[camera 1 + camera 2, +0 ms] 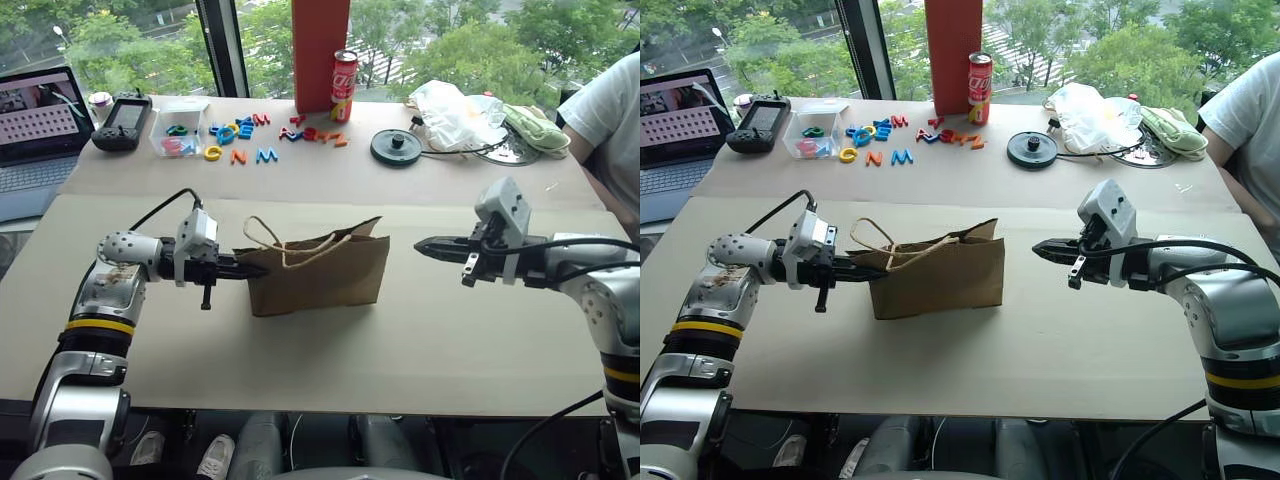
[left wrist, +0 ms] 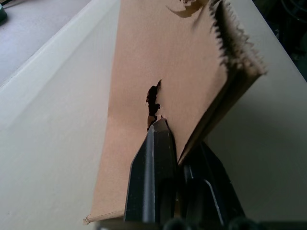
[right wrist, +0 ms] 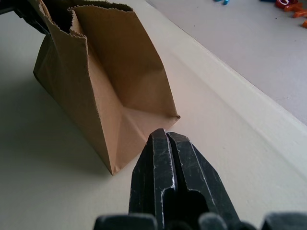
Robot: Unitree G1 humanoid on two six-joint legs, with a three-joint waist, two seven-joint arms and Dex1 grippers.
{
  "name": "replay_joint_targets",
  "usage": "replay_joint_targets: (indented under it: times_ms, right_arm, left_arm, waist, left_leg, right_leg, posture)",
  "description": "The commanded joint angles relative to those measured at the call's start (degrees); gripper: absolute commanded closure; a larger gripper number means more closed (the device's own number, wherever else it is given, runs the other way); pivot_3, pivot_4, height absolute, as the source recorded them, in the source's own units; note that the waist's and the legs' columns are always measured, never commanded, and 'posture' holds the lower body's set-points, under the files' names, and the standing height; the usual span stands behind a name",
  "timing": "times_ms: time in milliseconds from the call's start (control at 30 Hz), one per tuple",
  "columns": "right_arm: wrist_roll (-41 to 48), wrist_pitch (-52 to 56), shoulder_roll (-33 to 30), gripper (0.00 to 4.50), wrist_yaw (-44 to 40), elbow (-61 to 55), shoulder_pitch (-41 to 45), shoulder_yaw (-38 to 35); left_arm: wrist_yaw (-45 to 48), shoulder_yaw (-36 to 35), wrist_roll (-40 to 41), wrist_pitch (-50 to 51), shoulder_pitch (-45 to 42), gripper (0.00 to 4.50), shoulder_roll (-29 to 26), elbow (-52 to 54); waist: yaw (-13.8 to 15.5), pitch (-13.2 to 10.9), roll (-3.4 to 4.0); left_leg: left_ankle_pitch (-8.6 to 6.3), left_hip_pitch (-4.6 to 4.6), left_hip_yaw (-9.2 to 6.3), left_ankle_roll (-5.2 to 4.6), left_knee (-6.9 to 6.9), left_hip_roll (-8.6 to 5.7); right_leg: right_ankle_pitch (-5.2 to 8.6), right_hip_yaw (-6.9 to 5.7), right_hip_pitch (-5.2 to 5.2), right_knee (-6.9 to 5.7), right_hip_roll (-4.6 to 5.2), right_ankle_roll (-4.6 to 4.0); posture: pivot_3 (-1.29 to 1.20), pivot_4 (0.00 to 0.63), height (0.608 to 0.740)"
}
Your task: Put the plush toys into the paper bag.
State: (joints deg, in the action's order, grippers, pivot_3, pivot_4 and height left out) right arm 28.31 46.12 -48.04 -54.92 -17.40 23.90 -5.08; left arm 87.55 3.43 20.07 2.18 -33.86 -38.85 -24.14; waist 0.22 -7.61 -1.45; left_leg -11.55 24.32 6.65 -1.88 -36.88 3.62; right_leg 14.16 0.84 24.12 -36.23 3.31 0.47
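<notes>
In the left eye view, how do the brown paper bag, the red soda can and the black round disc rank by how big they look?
1. paper bag, by far the largest.
2. and 3. soda can and black round disc look about alike; both sit farther back, so I won't rank them.

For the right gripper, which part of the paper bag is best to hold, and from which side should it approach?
Probably the serrated top rim at the bag's right end. The paper bag stands upright, and the left gripper is shut on its left end. The right gripper, shut, hangs apart to the right, pointing at it. Approaching from the right, level with the rim, one finger could slip inside the folded gusset.
</notes>
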Motion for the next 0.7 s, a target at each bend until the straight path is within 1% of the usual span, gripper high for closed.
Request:
replay_joint_targets:
  times_ms: [33, 167, 200, 233, 267, 300, 333, 367, 400, 467, 533, 700]
  right_arm:
    - [0.7, -1.6, -0.5, 4.5, -0.1, -1.7, 0.0, -0.7]
    - [0.6, -1.6, -0.5, 4.5, 0.1, -1.7, -0.2, -0.7]
    - [0.6, -1.6, -0.5, 4.5, 0.1, -1.7, -0.2, -0.7]
    - [0.6, -1.7, -0.5, 4.5, 0.1, -1.7, -0.2, -0.7]
    - [0.5, -1.7, -0.5, 4.5, 0.0, -1.6, -0.2, -0.7]
    - [0.5, -1.8, -0.4, 4.5, 0.1, -1.5, -0.2, -0.6]
    - [0.4, -1.9, -0.4, 4.5, 0.1, -1.4, -0.1, -0.5]
    - [0.3, -1.9, -0.4, 4.5, 0.1, -1.3, 0.0, -0.4]
    - [0.3, -2.0, -0.4, 4.5, 0.1, -1.2, 0.2, -0.3]
    - [0.1, -2.2, -0.4, 4.5, -0.1, -0.8, 0.5, 0.0]
    - [-0.1, -2.5, -0.5, 4.5, -0.2, -0.5, 0.7, 0.2]
    - [-0.1, -3.4, -0.4, 4.5, -0.5, 0.4, 1.4, 0.8]
  left_arm:
    - [0.9, -0.1, -0.3, -0.6, -2.4, 4.3, 0.2, -0.2]
    - [1.6, -0.1, -0.4, -0.2, -3.0, 4.3, 0.2, -0.5]
    - [1.9, -0.1, -0.4, 0.0, -3.2, 4.09, 0.0, -0.6]
    - [1.9, -0.1, -0.5, 0.3, -3.3, 3.78, -0.1, -0.6]
    - [1.9, -0.2, -0.5, 0.5, -3.3, 3.59, -0.2, -0.5]
    - [1.8, -0.3, -0.5, 0.6, -3.4, 3.18, -0.3, -0.5]
    - [1.9, -0.5, -0.5, 0.9, -3.5, 2.9, -0.6, -0.5]
    - [2.0, -0.6, -0.5, 1.1, -3.6, 2.43, -0.8, -0.5]
    - [1.8, -0.7, -0.7, 1.1, -3.6, 2.23, -1.3, -0.2]
    - [1.6, -0.9, -0.9, 1.7, -3.5, 1.36, -2.4, 0.8]
    - [1.8, -1.3, -0.7, 2.4, -3.3, 0.77, -3.5, 1.8]
    - [0.5, -2.9, 0.0, 3.2, -2.8, 0.77, -5.6, 3.8]
  waist:
    - [0.0, 0.0, 0.0]
    - [0.0, 0.0, 0.0]
    - [0.0, 0.0, 0.0]
    - [0.0, 0.0, 0.0]
    - [0.0, 0.0, 0.0]
    - [0.0, 0.0, 0.0]
    - [0.0, 0.0, 0.0]
    - [0.0, 0.0, 0.0]
    - [0.0, 0.0, 0.0]
    - [0.0, 0.0, 0.0]
    - [-0.1, 0.0, 0.0]
    - [0.0, 0.0, 0.0]
  left_leg:
    - [0.0, 0.0, 0.0, 0.0, 0.0, 0.0]
    - [0.0, 0.01, 0.0, 0.0, -0.01, 0.0]
    - [0.0, 0.0, 0.0, 0.0, -0.01, 0.0]
    - [0.0, 0.0, 0.0, 0.0, -0.01, 0.01]
    - [0.0, 0.01, 0.0, 0.0, -0.01, 0.01]
    - [0.0, 0.01, 0.0, 0.0, -0.01, 0.01]
    - [0.0, 0.0, 0.0, 0.0, -0.01, 0.01]
    - [0.0, 0.0, 0.0, 0.0, -0.01, 0.01]
    - [0.0, 0.01, 0.0, 0.0, -0.02, 0.01]
    - [0.0, 0.01, -0.01, 0.0, -0.02, 0.01]
    - [0.0, 0.01, -0.01, 0.0, -0.02, 0.01]
    - [0.0, 0.0, 0.0, 0.0, -0.02, 0.01]
  right_leg:
    - [0.0, 0.0, 0.0, 0.0, 0.0, 0.0]
    - [0.0, 0.0, 0.0, 0.0, 0.0, 0.0]
    - [0.0, 0.0, 0.0, 0.0, 0.0, 0.0]
    - [0.0, 0.0, 0.0, 0.0, -0.01, 0.0]
    - [0.0, 0.0, 0.0, 0.0, -0.02, 0.0]
    - [0.0, 0.0, 0.0, -0.01, -0.02, 0.0]
    - [0.0, 0.0, 0.0, -0.01, -0.02, 0.0]
    - [0.0, 0.0, 0.0, -0.01, -0.02, 0.0]
    - [0.0, 0.0, 0.0, -0.01, -0.02, 0.0]
    - [0.0, 0.0, 0.0, -0.01, -0.02, 0.0]
    - [0.0, 0.0, 0.01, -0.02, -0.02, 0.0]
    - [0.0, 0.0, 0.0, -0.03, -0.01, 0.0]
  posture:
    - [0.0, 0.15, 0.739]
    - [0.0, 0.15, 0.739]
    - [0.0, 0.15, 0.739]
    - [0.0, 0.15, 0.739]
    - [0.0, 0.15, 0.739]
    - [0.0, 0.15, 0.739]
    - [0.0, 0.15, 0.739]
    - [0.0, 0.15, 0.739]
    - [0.0, 0.15, 0.739]
    - [0.0, 0.15, 0.739]
    - [0.0, 0.15, 0.739]
    - [0.0, 0.15, 0.739]
